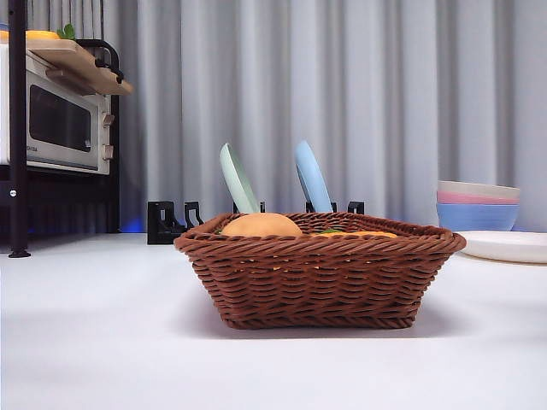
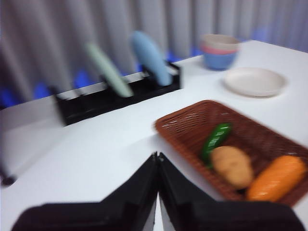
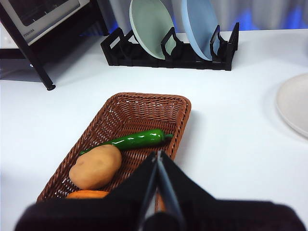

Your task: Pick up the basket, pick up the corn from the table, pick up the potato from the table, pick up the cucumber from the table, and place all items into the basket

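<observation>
The wicker basket (image 1: 320, 273) is sitting flat on the white bench (image 1: 102, 342), in front of a black dish rack (image 3: 168, 50) that is holding a green plate (image 3: 151, 24) and a blue plate (image 3: 199, 26) upright. All three vegetables are lying inside the basket. The potato (image 3: 95, 166) is resting near the middle of the floor, with the cucumber (image 3: 130, 141) just beside it, stretching toward the far wall. The corn (image 2: 276, 178) is lying on the potato's other side, close to the basket's end wall; the left wrist view is blurred, so its kernels cannot be made out there.

The left gripper (image 2: 158, 159) is hanging in the air well short of the basket, its jaws clenched together on nothing. The right gripper (image 3: 157, 159) is hovering well short of the basket, its jaws likewise pressed tight and empty.

Stacked bowls (image 1: 477, 205) and a white plate (image 1: 508, 246) are standing well apart on the bench, and a toaster oven (image 1: 60, 124) is sitting on a shelf.
</observation>
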Controlling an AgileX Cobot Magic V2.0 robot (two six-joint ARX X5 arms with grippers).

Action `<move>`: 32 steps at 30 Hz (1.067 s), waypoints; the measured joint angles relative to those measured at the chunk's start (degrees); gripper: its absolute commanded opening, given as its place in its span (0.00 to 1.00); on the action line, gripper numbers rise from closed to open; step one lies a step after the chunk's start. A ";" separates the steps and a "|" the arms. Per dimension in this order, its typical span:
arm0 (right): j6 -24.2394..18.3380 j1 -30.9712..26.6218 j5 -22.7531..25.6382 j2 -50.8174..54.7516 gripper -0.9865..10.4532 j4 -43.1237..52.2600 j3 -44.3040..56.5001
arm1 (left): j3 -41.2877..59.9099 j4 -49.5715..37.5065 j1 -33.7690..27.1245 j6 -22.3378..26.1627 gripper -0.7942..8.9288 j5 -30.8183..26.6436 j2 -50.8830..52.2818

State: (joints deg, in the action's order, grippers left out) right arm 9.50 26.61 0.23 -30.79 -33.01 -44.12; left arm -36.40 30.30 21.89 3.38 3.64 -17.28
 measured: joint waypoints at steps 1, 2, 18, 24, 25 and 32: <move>0.00 0.00 0.00 0.00 0.09 0.00 0.00 | 1.68 -0.33 -2.73 0.00 0.08 0.68 1.27; 0.00 0.00 0.00 0.00 0.09 0.00 0.00 | 3.26 -0.79 -5.03 0.00 0.08 0.90 2.29; 0.00 0.00 0.00 0.00 0.09 0.00 0.00 | 26.84 -15.56 -22.21 -0.50 0.08 7.21 12.48; 0.00 0.00 0.00 0.00 0.09 0.00 0.00 | 30.12 -15.47 -23.69 -1.49 0.08 7.28 14.36; 0.00 0.00 0.00 0.00 0.09 0.00 0.00 | 30.62 -15.34 -23.85 -1.51 0.08 7.26 14.93; 0.00 0.00 0.00 0.00 0.09 0.00 0.00 | 33.57 -14.99 -25.16 -2.97 0.08 6.88 17.00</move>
State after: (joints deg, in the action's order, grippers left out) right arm 9.50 26.61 0.23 -30.79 -33.01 -44.12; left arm -2.83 15.31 -3.27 0.40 10.52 -0.27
